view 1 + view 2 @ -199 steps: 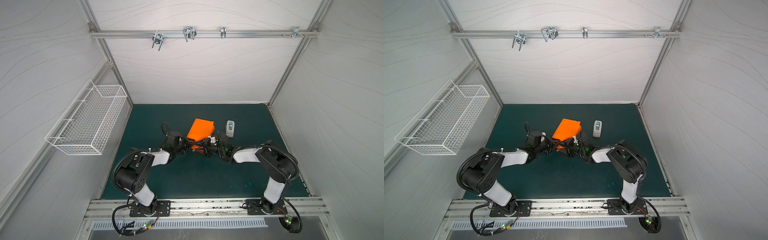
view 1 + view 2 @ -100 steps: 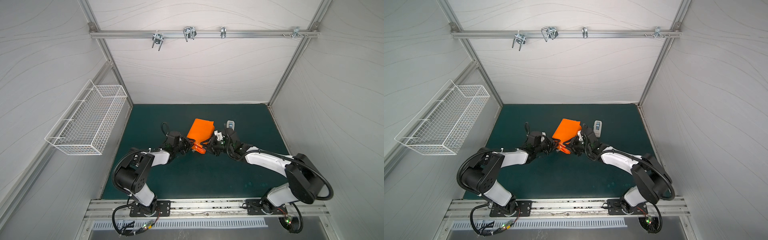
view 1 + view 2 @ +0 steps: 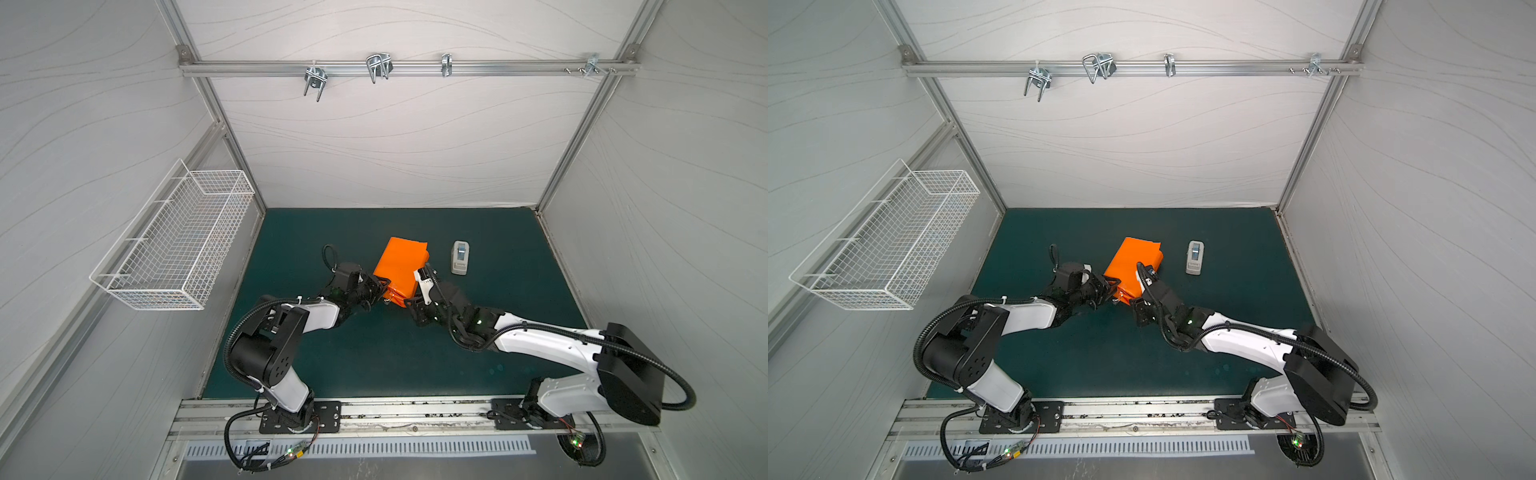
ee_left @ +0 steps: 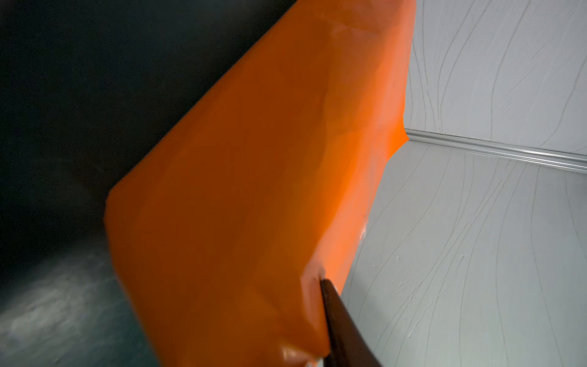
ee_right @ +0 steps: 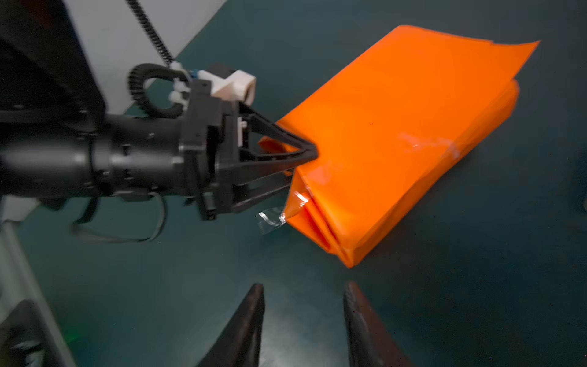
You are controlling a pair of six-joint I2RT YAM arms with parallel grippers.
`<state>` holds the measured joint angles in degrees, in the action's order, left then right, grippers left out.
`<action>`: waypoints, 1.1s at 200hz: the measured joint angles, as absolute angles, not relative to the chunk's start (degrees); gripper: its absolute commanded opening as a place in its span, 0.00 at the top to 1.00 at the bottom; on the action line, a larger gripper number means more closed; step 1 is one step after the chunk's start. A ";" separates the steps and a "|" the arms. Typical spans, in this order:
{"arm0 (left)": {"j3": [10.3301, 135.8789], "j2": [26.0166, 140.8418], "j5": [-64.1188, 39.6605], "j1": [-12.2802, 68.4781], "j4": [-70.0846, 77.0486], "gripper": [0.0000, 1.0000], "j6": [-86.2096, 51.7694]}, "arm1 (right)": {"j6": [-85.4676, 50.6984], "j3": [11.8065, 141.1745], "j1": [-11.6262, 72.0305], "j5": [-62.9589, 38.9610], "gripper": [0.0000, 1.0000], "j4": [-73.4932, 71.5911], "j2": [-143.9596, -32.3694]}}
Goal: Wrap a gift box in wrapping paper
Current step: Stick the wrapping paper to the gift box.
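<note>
Where the dark green worktop [image 3: 498,353] reaches its middle lies orange wrapping paper [image 3: 401,266], folded into an oblong parcel — any box inside is hidden. Left pincer [image 5: 313,152]: black, tips pinched shut on the parcel's near end fold, by a strip of clear tape [image 5: 273,219]. Right pincer [image 5: 303,286]: fingers parted, empty, just short of the parcel. White-grey tape dispenser [image 3: 460,257] — alongside, apart.

Even bright light; wrist cams w/ blur

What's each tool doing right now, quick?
Left tool: closed, pinching a fold at one end of the wrapping paper.
Right tool: open, empty, clear of the paper.
</note>
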<state>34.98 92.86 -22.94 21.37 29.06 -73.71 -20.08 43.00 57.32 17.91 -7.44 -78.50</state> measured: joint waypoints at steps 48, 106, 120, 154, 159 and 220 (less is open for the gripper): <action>35.00 92.84 -22.94 21.37 29.06 0.69 -73.71 | -8.36 32.25 54.76 25.36 0.05 -24.25 -78.17; 35.03 92.86 -23.03 21.37 29.02 0.68 -73.71 | 3.22 28.64 56.71 23.20 0.01 -42.35 -90.74; 35.11 92.86 -23.11 21.37 28.97 0.69 -73.71 | 6.28 28.73 58.35 23.11 0.01 -46.33 -94.00; 35.44 93.01 -23.42 21.37 28.53 0.69 -73.71 | 12.05 30.63 60.84 24.40 0.01 -51.31 -98.98; 35.44 93.01 -23.44 21.37 28.49 0.68 -73.71 | 12.78 31.20 61.14 24.80 0.01 -52.07 -99.70; 35.46 93.01 -23.57 21.37 28.45 0.68 -73.71 | 21.96 37.69 62.00 29.10 0.01 -58.72 -108.97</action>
